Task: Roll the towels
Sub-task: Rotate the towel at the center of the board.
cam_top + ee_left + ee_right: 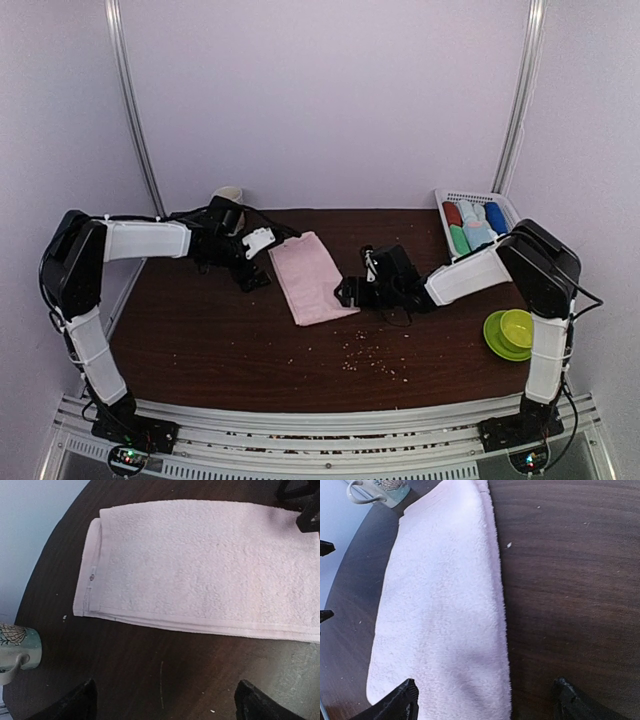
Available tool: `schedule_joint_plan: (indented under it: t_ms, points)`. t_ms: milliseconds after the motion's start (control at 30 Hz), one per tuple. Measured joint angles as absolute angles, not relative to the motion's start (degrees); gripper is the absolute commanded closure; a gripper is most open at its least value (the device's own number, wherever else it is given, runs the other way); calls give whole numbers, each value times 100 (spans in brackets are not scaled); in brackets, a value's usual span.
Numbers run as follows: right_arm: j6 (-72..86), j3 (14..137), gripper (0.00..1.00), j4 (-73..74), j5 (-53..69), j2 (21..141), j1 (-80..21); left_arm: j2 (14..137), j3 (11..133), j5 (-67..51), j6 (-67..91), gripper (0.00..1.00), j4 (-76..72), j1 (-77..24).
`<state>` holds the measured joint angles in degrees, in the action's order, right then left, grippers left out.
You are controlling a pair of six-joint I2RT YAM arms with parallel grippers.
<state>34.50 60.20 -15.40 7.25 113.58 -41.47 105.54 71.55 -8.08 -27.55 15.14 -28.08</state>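
One pale pink towel point(312, 277) lies folded flat on the dark wooden table, its long side running front to back. My left gripper point(262, 262) hovers open just off the towel's left edge; its wrist view shows the towel point(210, 565) ahead of the gripper point(167, 702), with bare table between the fingers. My right gripper point(348, 292) is open at the towel's near right corner. In the right wrist view the gripper point(485, 700) straddles the towel's point(440, 615) long edge, one finger over cloth and the other over wood. Neither gripper holds anything.
A white slatted basket point(441, 210) at the back right holds several rolled cloths in red, green and blue. A patterned mug point(228, 195) stands at the back left, behind the left gripper. A green bowl point(510, 332) sits at the right edge. Crumbs point(365, 358) are scattered near the front.
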Motion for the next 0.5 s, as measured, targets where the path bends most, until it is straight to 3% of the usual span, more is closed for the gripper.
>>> schedule_joint_plan:
  t_ms: [267,500]
  points:
    - [3610,5743,12,-2053,1074,11330,-4674,9566,6123,-1559,-3201,2,1358,-2808]
    - [3669,5566,6,-1772,878,11045,-5382,8678,4998,-2189,-4117,2,1015,-2834]
